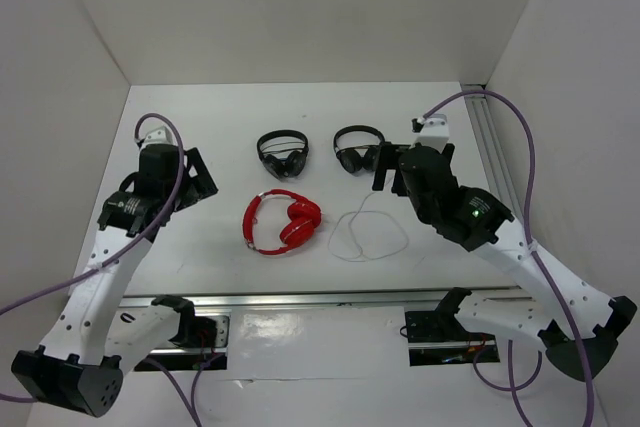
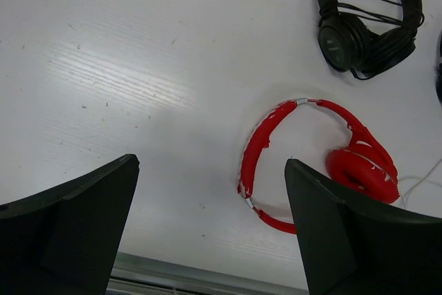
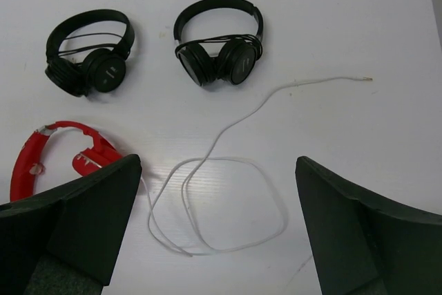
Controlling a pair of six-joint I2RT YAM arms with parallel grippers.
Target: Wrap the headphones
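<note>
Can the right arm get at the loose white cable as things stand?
Probably yes. The right gripper hangs open over the white cable, whose loop lies flat on the table with nothing covering it. The nearest black headphones lie apart, farther back.

The red headphones (image 1: 283, 223) lie flat on the white table (image 1: 200, 112) at the centre of the frame, with both earcups on their right side. Their thin white cable (image 1: 368, 237) lies to the right in loose loops. Above them are the left black headphones (image 1: 282, 155) and, to the right, the right black headphones (image 1: 358, 150). The left gripper (image 1: 203, 175) hangs at the left of the frame, well apart from the red set, fingers spread and empty. The right gripper (image 1: 381, 167), also spread and empty, hovers just beside the right black headphones.
</note>
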